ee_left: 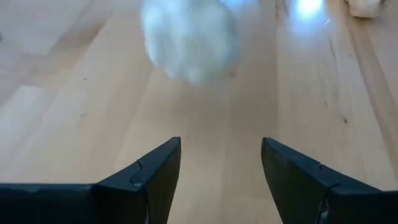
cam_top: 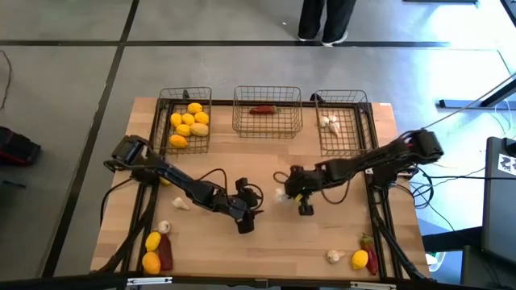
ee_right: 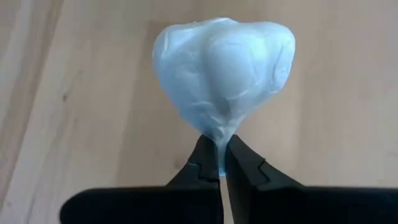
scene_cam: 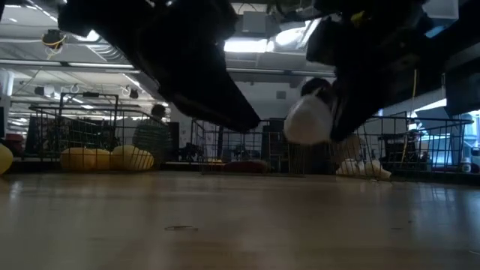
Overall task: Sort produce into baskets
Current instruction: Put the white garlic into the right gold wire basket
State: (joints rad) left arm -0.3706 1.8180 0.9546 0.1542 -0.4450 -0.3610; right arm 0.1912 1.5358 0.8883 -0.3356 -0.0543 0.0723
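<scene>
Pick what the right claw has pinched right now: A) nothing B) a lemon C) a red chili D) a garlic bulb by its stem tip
D: in the right wrist view the right claw is shut on the thin stem tip of a whitish garlic bulb, and the low view shows that bulb hanging clear of the table.
</scene>
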